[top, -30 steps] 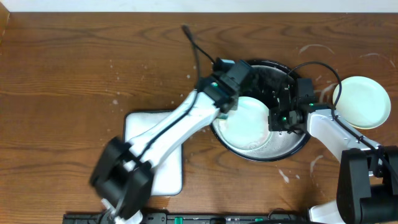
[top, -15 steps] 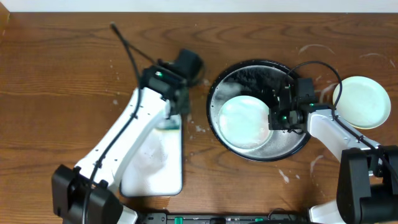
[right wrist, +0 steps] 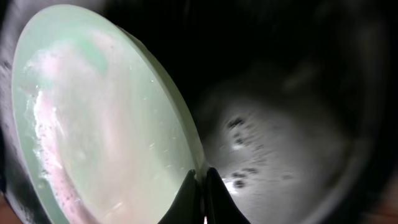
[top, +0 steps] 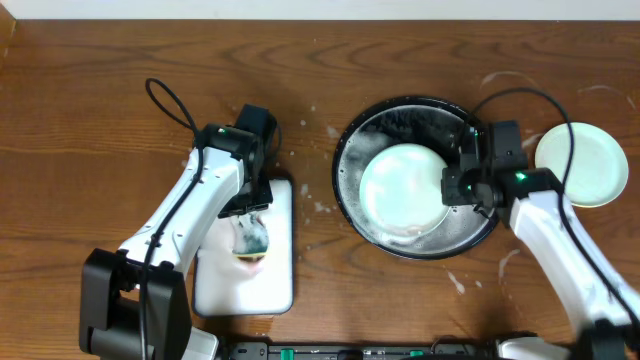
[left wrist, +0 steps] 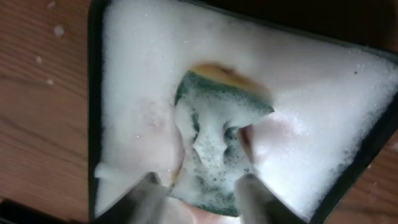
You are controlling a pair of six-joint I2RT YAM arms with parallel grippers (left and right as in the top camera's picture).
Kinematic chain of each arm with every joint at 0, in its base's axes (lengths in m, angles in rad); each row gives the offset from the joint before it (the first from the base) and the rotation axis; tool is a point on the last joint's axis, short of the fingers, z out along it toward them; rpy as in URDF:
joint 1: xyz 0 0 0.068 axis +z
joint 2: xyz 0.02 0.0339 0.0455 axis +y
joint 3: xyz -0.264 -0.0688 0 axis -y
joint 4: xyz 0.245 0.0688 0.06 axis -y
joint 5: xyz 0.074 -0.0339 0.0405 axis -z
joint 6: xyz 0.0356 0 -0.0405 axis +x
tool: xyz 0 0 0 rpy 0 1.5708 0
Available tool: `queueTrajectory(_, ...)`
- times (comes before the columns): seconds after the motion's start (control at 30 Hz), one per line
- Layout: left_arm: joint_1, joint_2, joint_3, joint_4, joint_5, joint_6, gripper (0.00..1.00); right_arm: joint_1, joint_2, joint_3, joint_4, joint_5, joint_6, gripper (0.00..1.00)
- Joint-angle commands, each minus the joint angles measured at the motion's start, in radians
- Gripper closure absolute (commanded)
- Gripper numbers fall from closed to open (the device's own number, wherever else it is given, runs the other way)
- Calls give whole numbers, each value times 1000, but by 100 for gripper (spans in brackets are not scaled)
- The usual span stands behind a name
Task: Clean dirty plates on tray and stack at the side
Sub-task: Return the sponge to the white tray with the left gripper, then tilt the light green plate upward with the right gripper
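A pale mint-green plate (top: pixel 400 190) with a pinkish soapy film is held up above the black tray (top: pixel 400 122). My right gripper (top: pixel 452 188) is shut on its right rim. In the right wrist view the plate (right wrist: pixel 93 124) stands tilted up off the wet tray (right wrist: pixel 280 143), and the right gripper (right wrist: pixel 202 180) pinches its edge. My left gripper (top: pixel 244 204) hangs over the white dish (top: pixel 272 285). The left gripper (left wrist: pixel 202 190) is open there, with its fingers on either side of the foamy green sponge (left wrist: pixel 217 149) lying in the suds.
Pale plates (top: pixel 585 165) are stacked on the bare tabletop to the right of the tray. Whitish soap streaks (top: pixel 455 282) mark the wood around the tray. The white dish (left wrist: pixel 124 74) is full of foam.
My left arm has swung the sponge from the plate in the tray back over the white dish, and its jaws have opened. The right gripper has kept its hold on the plate's rim.
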Motion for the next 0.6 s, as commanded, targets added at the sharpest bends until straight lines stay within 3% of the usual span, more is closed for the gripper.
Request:
queueTrajectory(0.0,3,-5,-1,1,8,5,42,56,-72,23,-5,196,8,99)
queueTrajectory(0.03,3,-5,-1,1,8,5,32,68,-90,23,-4,227,8,99)
queueTrajectory(0.13,3,-5,-1,1,8,6,21,99,-143,23,-4,307,6,99)
queueTrajectory(0.3,3,-5,-1,1,8,5,20,148,-217,23,-5,455,-34,99)
queueTrajectory(0.57,3,-5,-1,1,8,6,19,286,-262,23,14,713,-215,99)
